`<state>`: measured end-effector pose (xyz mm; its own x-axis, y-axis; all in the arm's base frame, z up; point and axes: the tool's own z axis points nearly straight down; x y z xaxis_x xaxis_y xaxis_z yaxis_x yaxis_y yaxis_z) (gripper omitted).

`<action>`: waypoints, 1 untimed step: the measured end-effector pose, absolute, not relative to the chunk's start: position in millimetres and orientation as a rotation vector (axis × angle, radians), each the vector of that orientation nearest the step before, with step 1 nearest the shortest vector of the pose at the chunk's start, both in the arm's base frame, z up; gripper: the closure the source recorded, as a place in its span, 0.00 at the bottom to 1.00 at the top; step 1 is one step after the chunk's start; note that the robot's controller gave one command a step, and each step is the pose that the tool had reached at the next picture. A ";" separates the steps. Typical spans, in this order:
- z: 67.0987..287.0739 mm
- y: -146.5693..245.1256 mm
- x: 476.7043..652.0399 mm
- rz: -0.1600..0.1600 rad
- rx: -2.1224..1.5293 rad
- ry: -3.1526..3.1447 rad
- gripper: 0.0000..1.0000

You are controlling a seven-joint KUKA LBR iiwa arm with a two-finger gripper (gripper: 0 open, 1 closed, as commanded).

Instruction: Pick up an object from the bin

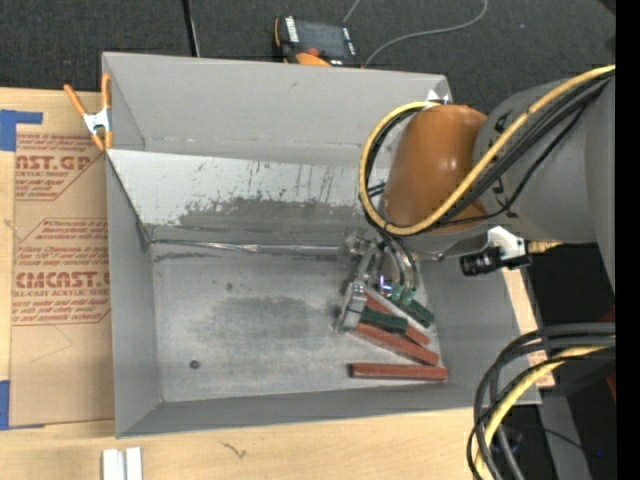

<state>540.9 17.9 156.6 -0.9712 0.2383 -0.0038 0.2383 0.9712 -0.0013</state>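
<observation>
My gripper [357, 303] is low in the bin's right half, at the left end of a small cluster of flat bars. A dark green bar [386, 321] lies right beside its tip, touching or nearly touching it. Under that, a red-brown bar [398, 341] slants down to the right. A second red-brown bar [397, 372] lies flat and apart, near the bin's front wall. Another green piece [417, 310] sticks out to the right, partly hidden under the wrist.
The bars lie close to the bin's right wall and front right corner. The arm with its orange cover and yellow cables hangs over the bin's right side and hides the back right corner. The bin's floor to the left is bare scratched metal.
</observation>
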 end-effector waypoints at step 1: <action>70.6 -55.2 509.6 0.001 0.377 3.105 0.00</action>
<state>509.6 -55.2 70.6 -0.9708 0.2394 -0.0135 0.2394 0.9709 0.0022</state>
